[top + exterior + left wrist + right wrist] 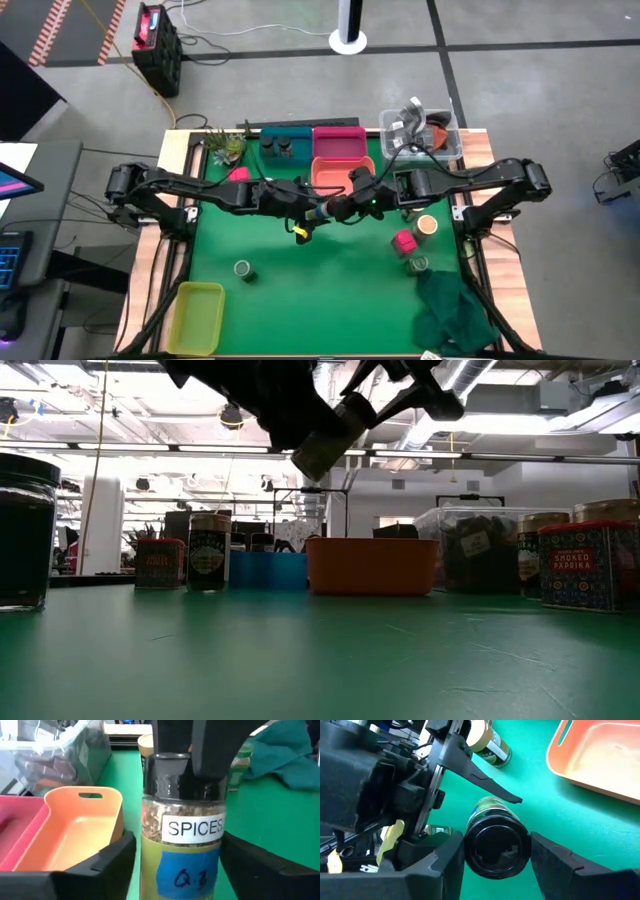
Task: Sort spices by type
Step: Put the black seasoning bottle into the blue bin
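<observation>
Green tabletop (pixel 300 290) with wooden edges, standing on a grey floor; behind it, in the low view, a big hall with white pipes and lamps under the ceiling. Along the far edge a blue tray (pixel 285 145), a pink tray (pixel 338 143) and an orange tray (pixel 340 172); beside them a clear tub (pixel 422 130) full of grey things. At the near left corner a yellow tray (pixel 198 315), at the near right a crumpled green cloth (pixel 455 315). Held above the middle of the tabletop, just before the orange tray, a spice jar (pixel 182 840): clear glass, black lid, pale dry flakes inside. Readable on it a white label "SPICES" and below it a blue label with handwriting like "Q 3". Left claw (pixel 175 870) placed on both sides of the jar body, right claw (pixel 495 855) on both sides of the black lid; full clench of either not sure from the pictures, so cannot tell. On the right part of the tabletop a pink box (pixel 404 242), marked "SMOKED PAPRIKA" in the low view, near a tan-topped jar (pixel 427 225) and a green-topped jar (pixel 418 265). On the left alone a dark jar (pixel 243 270).
</observation>
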